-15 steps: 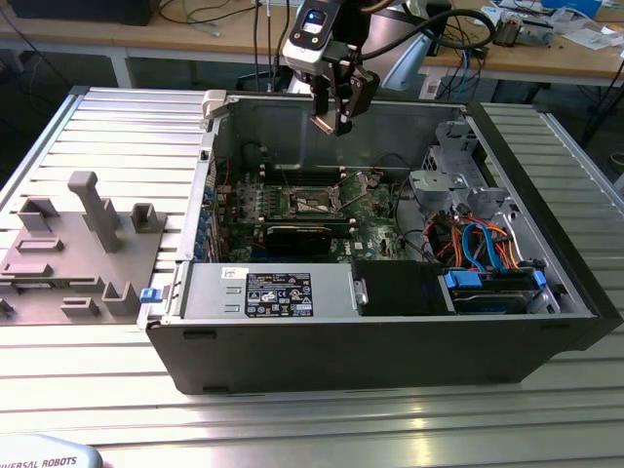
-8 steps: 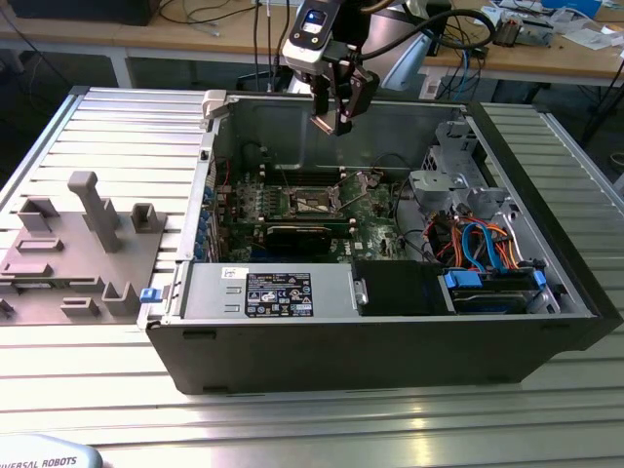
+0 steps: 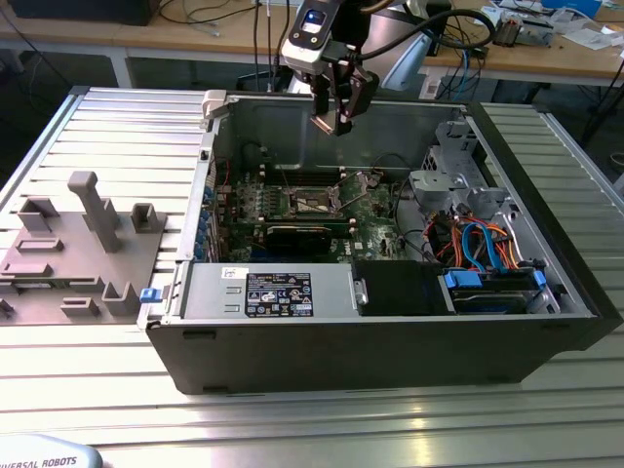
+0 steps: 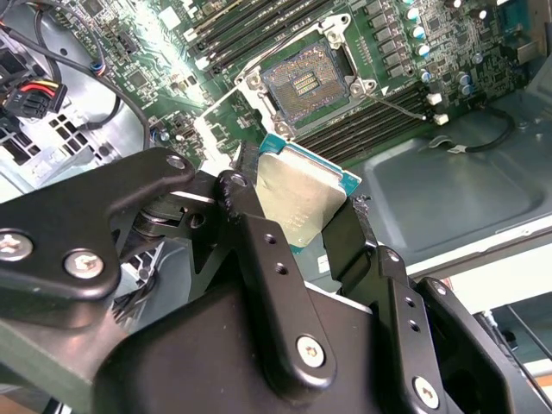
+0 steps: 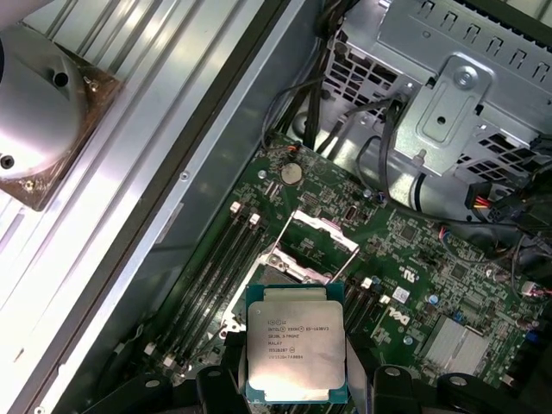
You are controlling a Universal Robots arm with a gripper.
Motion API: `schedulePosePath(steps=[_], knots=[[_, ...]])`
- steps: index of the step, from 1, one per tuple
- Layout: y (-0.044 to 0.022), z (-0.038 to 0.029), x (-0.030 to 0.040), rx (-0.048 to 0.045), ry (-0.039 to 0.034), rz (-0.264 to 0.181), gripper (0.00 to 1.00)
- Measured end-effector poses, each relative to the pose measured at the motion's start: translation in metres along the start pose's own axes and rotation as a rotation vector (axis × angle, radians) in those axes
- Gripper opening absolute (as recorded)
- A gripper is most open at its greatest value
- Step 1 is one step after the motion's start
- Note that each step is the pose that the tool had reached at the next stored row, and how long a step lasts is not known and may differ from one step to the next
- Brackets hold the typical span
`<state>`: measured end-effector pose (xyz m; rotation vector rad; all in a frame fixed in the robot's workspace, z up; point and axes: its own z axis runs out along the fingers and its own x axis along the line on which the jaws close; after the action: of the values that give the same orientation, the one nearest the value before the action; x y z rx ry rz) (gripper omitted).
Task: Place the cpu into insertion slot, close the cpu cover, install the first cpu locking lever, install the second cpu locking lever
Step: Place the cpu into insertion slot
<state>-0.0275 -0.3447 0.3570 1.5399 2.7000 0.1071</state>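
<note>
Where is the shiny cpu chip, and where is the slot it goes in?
cpu (image 5: 296,341), first wrist view, middle of its silvery top face.
insertion slot (image 4: 304,82), second wrist view, centre of the dark socket.

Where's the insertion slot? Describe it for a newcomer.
Look inside the open black case, at the green motherboard on its floor. The slot is near the board's middle: a square dark socket with a silvery rim, unlike the long thin memory slots beside it.

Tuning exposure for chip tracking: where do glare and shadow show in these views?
Second wrist view: glare whitens the cpu top and a motherboard patch. First wrist view: cpu evenly lit, bright streaks on the table. Exterior view: insertion slot sits shaded inside the case.
</note>
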Motion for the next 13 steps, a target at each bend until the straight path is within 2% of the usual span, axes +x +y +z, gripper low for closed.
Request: schedulePosePath(steps=[13], knots=[[0.0, 0.0, 0.0, -0.0001, -0.0006, 0.009, 0.54]])
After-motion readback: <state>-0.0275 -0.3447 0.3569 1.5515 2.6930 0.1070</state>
